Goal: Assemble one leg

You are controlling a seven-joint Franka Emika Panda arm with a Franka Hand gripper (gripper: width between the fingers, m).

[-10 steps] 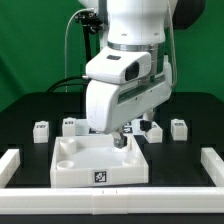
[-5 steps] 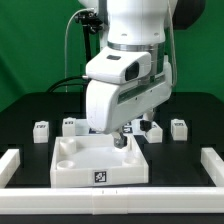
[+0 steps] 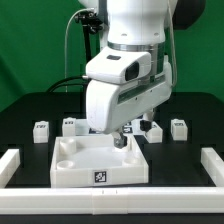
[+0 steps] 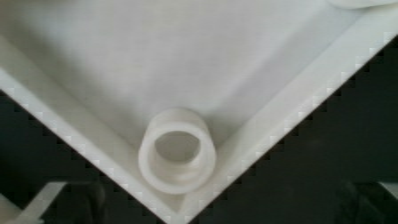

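Observation:
The white tray-like tabletop (image 3: 90,165) lies at the table's middle with a tag on its front wall. My gripper (image 3: 122,140) hangs low over its far corner on the exterior view's right. In the wrist view that corner's round socket (image 4: 175,152) lies just ahead of my gripper (image 4: 214,208). The fingers (image 4: 43,204) show only faintly, far apart at the picture's edges with nothing between them. Small white legs lie flat behind the tabletop: two on the exterior view's left (image 3: 41,131) (image 3: 70,126), one on the right (image 3: 178,128), one partly hidden by the arm (image 3: 153,130).
White rails run along the table's left (image 3: 18,165), right (image 3: 208,163) and front (image 3: 110,197). The table is black, with a green curtain behind. The arm's bulk hides the middle of the row of legs.

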